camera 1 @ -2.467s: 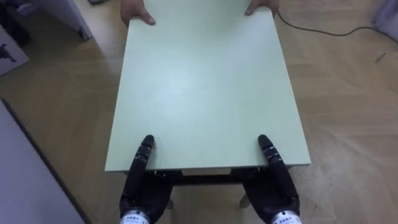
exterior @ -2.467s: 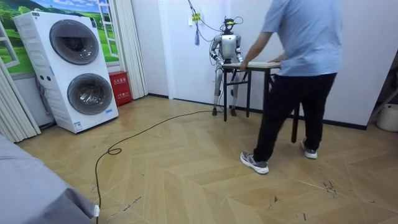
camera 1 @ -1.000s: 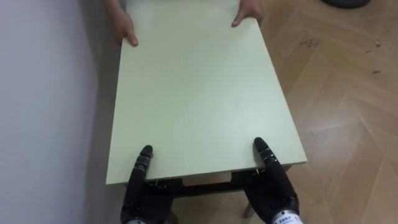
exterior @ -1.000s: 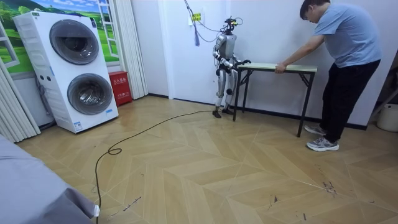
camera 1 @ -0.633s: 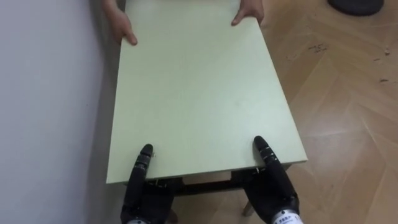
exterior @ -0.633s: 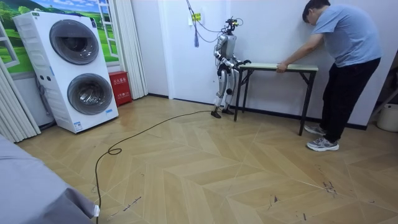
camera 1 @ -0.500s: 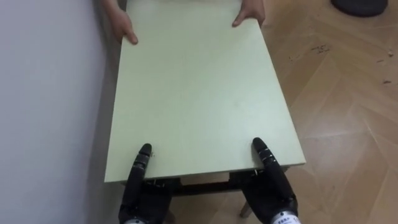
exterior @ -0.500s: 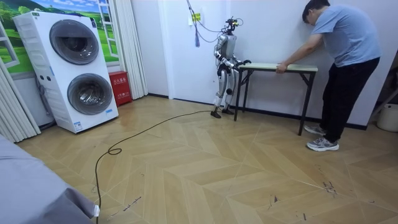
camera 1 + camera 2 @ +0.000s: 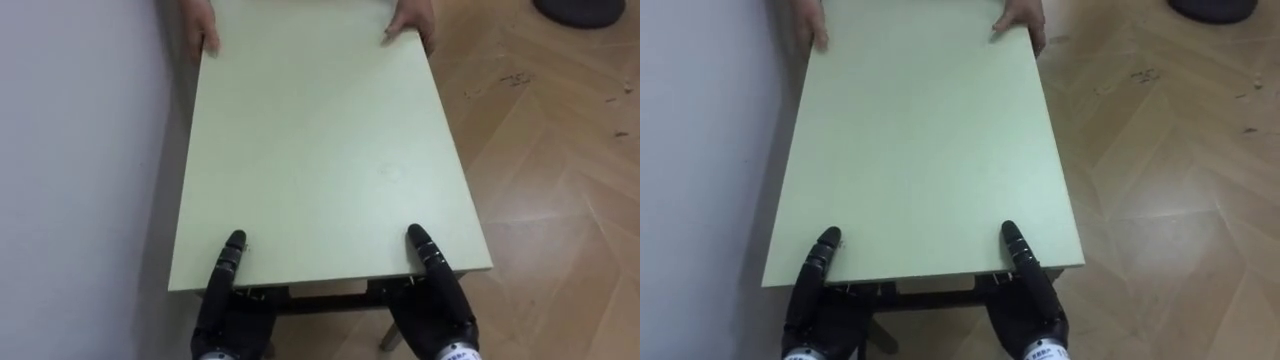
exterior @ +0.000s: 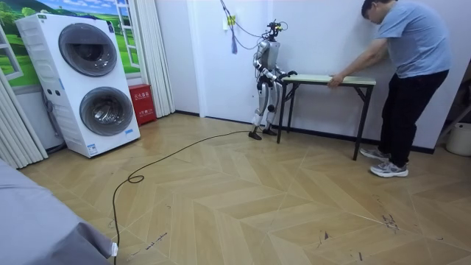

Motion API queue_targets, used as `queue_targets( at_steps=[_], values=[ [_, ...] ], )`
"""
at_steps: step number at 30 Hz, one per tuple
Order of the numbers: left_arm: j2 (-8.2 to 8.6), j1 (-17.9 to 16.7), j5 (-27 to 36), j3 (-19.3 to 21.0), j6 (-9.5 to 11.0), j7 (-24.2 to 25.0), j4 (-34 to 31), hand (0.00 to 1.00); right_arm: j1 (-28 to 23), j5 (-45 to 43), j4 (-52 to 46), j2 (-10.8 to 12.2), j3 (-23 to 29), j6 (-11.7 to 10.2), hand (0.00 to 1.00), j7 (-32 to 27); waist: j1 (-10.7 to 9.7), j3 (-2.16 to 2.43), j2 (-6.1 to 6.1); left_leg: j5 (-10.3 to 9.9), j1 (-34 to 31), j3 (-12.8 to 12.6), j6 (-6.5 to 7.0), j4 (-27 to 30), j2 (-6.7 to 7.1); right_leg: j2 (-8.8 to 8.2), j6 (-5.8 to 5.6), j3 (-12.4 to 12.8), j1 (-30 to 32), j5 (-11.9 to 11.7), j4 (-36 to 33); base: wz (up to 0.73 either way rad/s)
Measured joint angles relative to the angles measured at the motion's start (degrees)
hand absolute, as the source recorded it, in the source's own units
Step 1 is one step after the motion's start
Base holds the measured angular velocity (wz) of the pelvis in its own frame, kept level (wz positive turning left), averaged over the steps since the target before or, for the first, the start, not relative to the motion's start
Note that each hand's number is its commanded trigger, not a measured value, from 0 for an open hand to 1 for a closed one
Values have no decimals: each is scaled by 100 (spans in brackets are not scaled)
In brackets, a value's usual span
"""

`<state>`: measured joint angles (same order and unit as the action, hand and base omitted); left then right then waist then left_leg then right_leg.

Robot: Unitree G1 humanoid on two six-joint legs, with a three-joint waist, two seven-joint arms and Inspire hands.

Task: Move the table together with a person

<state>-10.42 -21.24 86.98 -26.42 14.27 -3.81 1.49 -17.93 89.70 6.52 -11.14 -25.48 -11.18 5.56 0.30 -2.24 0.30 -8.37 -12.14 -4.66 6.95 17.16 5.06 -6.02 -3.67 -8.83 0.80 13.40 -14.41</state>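
Here, my left hand and right hand sit at the near edge of the pale green worktop, partly beneath it; whether they clamp it I cannot tell. A person's hands hold its far edge, with the wall just left.

Comes to one bench, two robot hands (left hand, right hand), one person, two stacked washing machines.

Both eye views look steeply down from close above the pale green rectangular surface; the room view, far off across wooden floor, shares it side-on.
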Motion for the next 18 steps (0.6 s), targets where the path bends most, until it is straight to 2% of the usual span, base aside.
queue_targets(
  at_steps=[8,16,18],
  values=[
    [-5,0,-42,49,-43,-2,112,100,-1,18,189,39,-14,0,100,22,20,-2,-62,-2,81,12,-3,-9,8,6,2,-19,-127,-2,87,0],
    [19,19,-172,39,-101,104,376,100,-22,34,455,101,-79,-46,100,205,83,3,-58,-2,91,19,-4,-3,1,6,4,-79,-115,-5,86,0],
    [41,50,-220,50,-137,110,439,94,-23,19,496,150,-78,-69,100,207,116,12,-58,-2,97,17,-4,-2,-3,7,4,-80,-120,-5,86,0]
  ],
)
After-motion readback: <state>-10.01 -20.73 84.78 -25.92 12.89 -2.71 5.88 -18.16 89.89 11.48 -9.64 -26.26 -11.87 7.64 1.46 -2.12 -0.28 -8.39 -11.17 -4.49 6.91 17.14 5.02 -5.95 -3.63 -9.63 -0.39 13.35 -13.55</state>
